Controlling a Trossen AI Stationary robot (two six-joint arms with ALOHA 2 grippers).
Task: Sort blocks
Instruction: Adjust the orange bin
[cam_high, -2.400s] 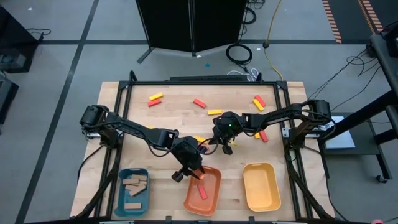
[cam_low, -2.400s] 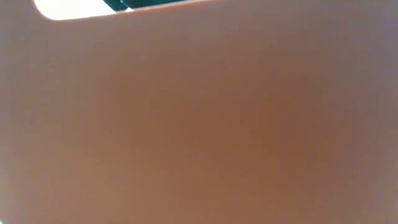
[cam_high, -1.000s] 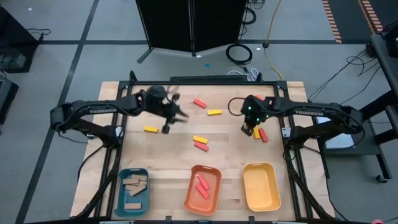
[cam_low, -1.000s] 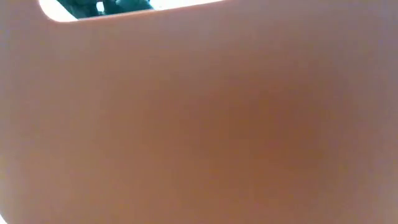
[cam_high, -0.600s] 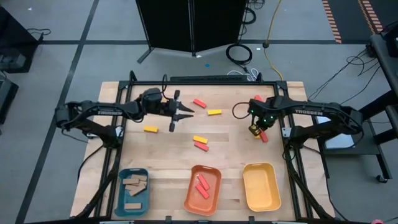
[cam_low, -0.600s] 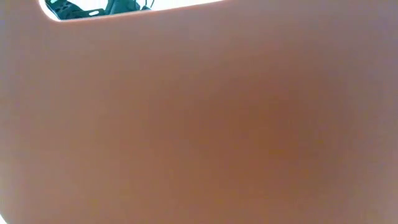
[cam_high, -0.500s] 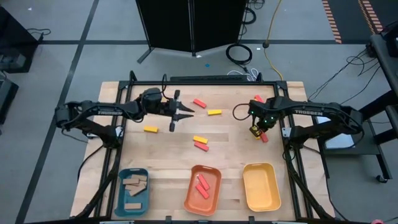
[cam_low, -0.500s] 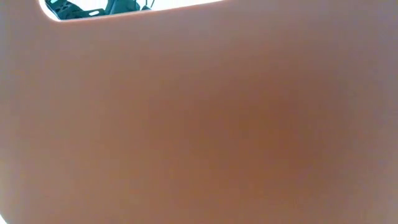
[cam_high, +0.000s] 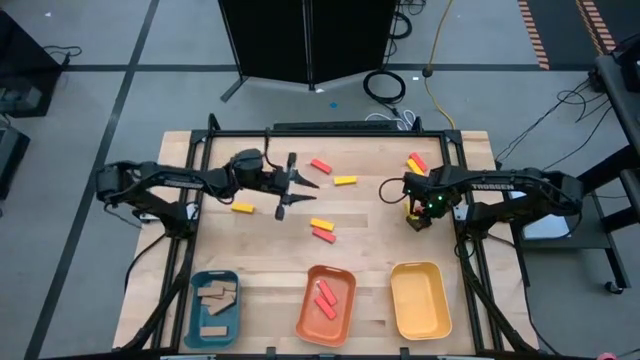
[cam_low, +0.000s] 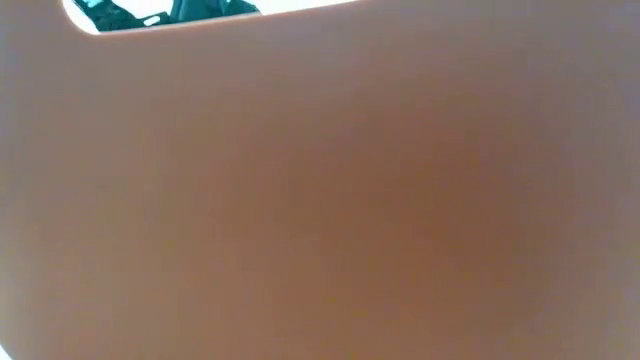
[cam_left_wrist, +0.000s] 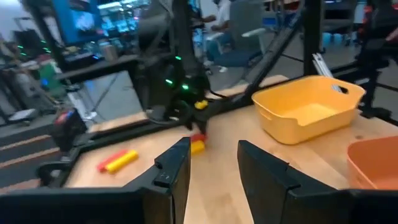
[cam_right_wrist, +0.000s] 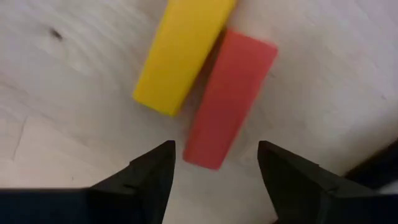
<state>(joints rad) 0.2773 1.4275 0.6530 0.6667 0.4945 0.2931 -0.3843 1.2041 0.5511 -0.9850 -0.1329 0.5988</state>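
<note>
Overhead, the wooden table (cam_high: 270, 260) is seen with three trays along its near edge: blue tray (cam_high: 215, 307), orange tray (cam_high: 327, 304), yellow tray (cam_high: 420, 299). The left gripper (cam_high: 298, 186) is spread apart, empty, mid-table. The right gripper (cam_right_wrist: 211, 165) is opened wide just above a yellow block (cam_right_wrist: 182, 53) touching a red block (cam_right_wrist: 229, 96).

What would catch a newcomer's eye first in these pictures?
The right gripper, open, hangs right above a red block and yellow block lying side by side near the table's right edge. The orange tray blocks nearly all of the low view. The left gripper hovers open mid-table.
</note>
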